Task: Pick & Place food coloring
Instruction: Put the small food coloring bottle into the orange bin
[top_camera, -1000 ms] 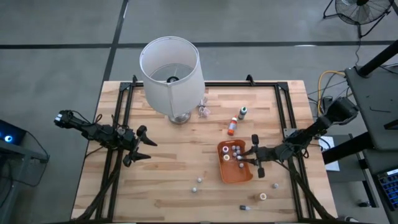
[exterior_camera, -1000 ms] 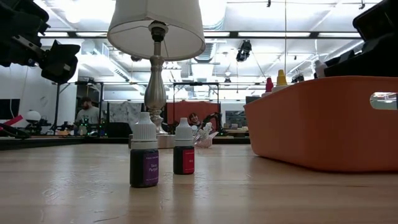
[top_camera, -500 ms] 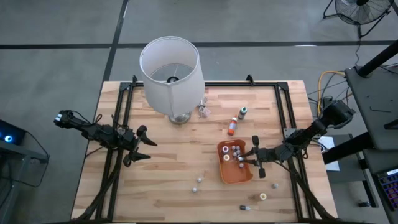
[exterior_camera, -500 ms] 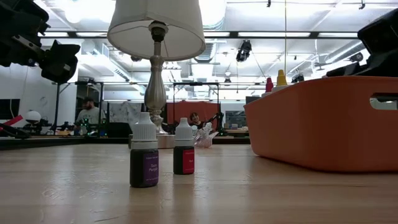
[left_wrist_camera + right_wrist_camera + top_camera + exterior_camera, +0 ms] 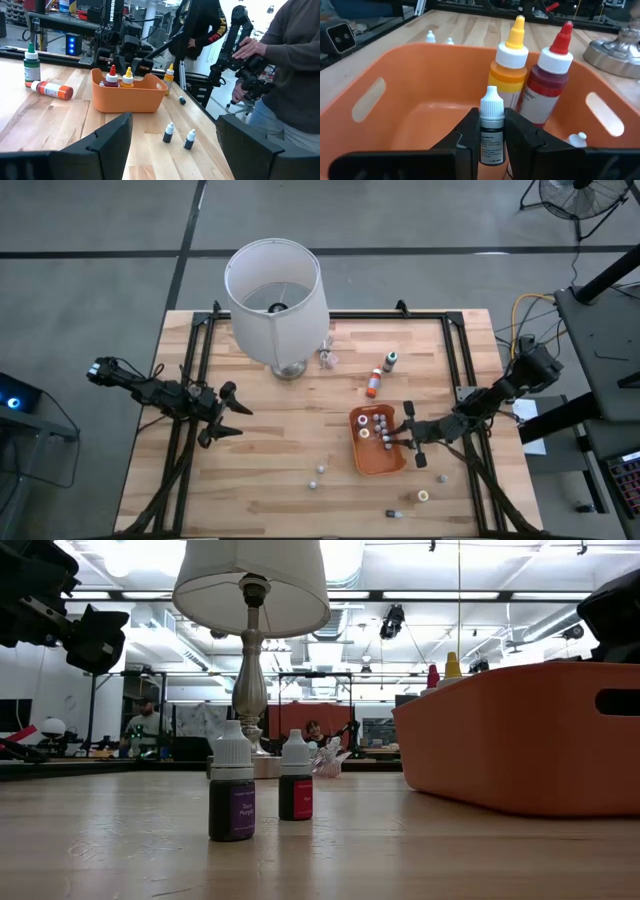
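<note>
Right now I have the right gripper (image 5: 492,132) clamped on a tiny white-capped dropper bottle of food coloring (image 5: 491,131), held upright over the orange oblong plastic tray (image 5: 415,80), beside the yellow-capped (image 5: 509,75) and red-capped squeeze bottles (image 5: 544,82) standing inside. I judge it very light, rigid and smooth, so likely to slip or twist; gripping the labelled body below the cap looks safest. The left gripper (image 5: 228,410) waits spread apart over the wooden worktop (image 5: 290,440), well away.

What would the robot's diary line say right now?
right gripper: shut on small white-capped bottle, over orange tray | left gripper: open, waiting at table's left | tray holds yellow bottle, red bottle
</note>
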### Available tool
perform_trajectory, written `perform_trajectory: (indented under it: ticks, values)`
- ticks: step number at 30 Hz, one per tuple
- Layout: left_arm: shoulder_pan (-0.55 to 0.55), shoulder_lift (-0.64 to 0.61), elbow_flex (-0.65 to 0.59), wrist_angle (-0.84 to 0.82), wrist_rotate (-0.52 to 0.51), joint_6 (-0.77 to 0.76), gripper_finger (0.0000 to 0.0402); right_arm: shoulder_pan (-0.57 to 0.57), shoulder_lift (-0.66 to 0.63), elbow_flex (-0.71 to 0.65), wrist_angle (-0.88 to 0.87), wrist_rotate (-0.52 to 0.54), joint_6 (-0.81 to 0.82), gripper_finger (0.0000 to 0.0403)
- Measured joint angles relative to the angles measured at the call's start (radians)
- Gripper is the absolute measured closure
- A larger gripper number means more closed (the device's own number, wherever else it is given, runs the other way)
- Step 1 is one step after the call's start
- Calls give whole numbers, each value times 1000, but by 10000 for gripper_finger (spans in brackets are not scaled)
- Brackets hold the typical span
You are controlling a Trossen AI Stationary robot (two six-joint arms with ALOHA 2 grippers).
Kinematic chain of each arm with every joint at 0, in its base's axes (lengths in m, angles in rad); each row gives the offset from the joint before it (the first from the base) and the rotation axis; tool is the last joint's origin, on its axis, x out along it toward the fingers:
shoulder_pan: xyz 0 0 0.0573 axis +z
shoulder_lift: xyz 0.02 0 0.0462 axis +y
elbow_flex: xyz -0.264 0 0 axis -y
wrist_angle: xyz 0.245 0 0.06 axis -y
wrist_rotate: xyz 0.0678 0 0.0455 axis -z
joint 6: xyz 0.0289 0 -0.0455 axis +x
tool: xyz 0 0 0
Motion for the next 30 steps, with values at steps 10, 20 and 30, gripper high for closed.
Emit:
perform_trajectory:
  ticks: [10, 20, 30]
  values:
    - [0, 0, 0, 0, 0, 0, 143, 0, 19, 0, 0, 0, 45, 336]
    - [0, 0, 0, 0, 0, 0, 143, 0, 19, 0, -24, 0, 76, 297]
    - [0, 0, 0, 0, 0, 0, 143, 0, 20, 0, -40, 0, 108, 307]
